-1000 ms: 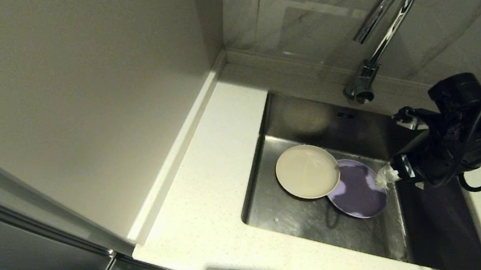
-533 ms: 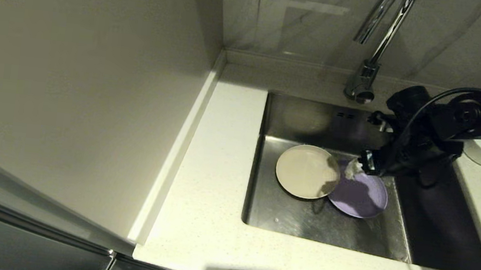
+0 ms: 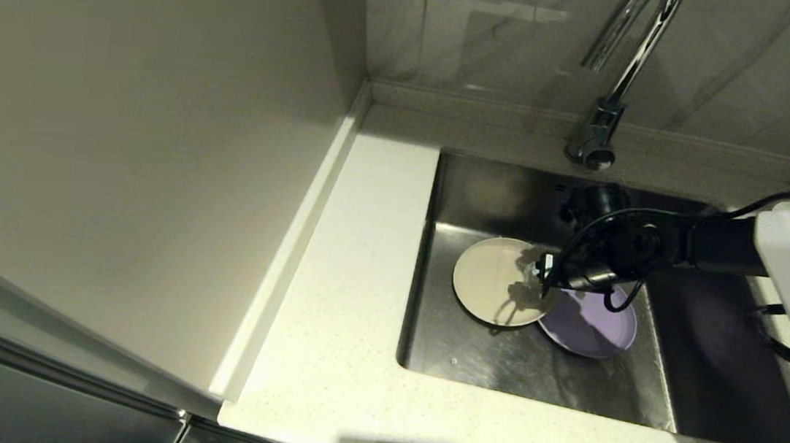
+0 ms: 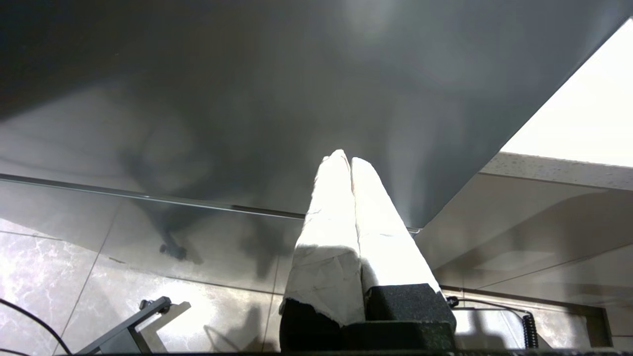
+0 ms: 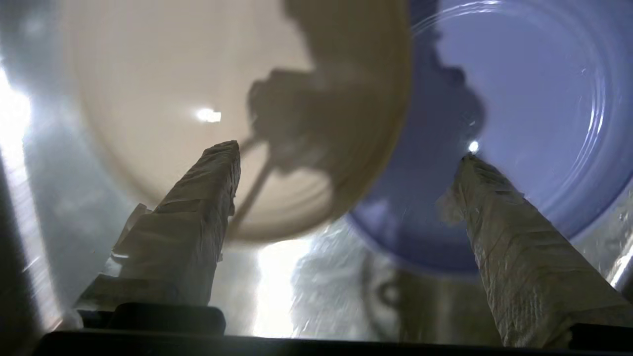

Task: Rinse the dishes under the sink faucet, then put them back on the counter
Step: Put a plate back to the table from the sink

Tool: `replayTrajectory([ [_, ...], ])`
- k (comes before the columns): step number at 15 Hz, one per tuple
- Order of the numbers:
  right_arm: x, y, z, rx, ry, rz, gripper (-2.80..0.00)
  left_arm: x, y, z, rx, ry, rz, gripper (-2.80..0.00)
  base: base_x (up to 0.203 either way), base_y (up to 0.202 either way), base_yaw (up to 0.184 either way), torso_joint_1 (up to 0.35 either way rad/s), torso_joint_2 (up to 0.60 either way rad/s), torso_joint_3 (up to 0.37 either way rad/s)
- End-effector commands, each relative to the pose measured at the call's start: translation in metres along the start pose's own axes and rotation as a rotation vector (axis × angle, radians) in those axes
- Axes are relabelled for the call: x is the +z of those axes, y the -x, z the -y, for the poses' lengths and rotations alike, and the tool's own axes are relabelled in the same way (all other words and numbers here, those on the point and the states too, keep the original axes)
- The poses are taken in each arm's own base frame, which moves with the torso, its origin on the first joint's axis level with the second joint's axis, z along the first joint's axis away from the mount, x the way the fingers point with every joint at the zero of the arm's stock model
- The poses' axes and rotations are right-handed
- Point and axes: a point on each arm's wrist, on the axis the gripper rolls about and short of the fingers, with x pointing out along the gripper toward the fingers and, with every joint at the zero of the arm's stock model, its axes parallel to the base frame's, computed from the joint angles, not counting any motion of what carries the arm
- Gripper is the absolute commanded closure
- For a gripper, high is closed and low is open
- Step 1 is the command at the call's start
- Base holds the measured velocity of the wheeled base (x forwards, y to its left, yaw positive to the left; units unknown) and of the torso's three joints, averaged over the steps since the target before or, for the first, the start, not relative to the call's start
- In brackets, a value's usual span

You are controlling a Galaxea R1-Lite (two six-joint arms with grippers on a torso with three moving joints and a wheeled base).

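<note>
Counter on the left is a pale cream, fine-speckled stone-look worktop with a low raised back edge, nothing fancy. Next along is the deep rectangular brushed stainless-steel sink, and both plates are lying flat on its floor. The round beige plate sits to the left, and its right edge overlaps the round lavender-purple plate of about the same size, so those two are touching. Can't tell if either one is wet or clean. The tall shiny chrome gooseneck faucet stands on the back ledge above them, and I don't see any water coming out of it.

The right gripper reaches in from the right and hangs just over the spot where the two plates overlap. In the wrist view its wrapped fingers are spread wide, one over the beige plate and the other over the purple one, with nothing between them. Can't say whether the tips actually touch the plates.

The left gripper is parked down by a grey cabinet front, fingers pressed together, holding nothing.
</note>
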Motion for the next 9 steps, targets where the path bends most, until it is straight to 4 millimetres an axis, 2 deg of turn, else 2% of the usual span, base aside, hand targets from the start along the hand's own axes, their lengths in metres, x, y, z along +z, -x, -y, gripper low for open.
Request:
replayTrajectory([
  [1,-0.017,-0.031,-0.001,-0.023,0.010,-0.058,-2.80,0.000,0.000,0.000,-0.001,0.000,0.003,0.00,0.000,0.000,0.000,0.000,0.00,0.000],
  [9,-0.021,-0.057,0.001,-0.053,0.005,-0.060,-2.80,0.000,0.000,0.000,0.001,0.000,0.003,0.00,0.000,0.000,0.000,0.000,0.00,0.000],
])
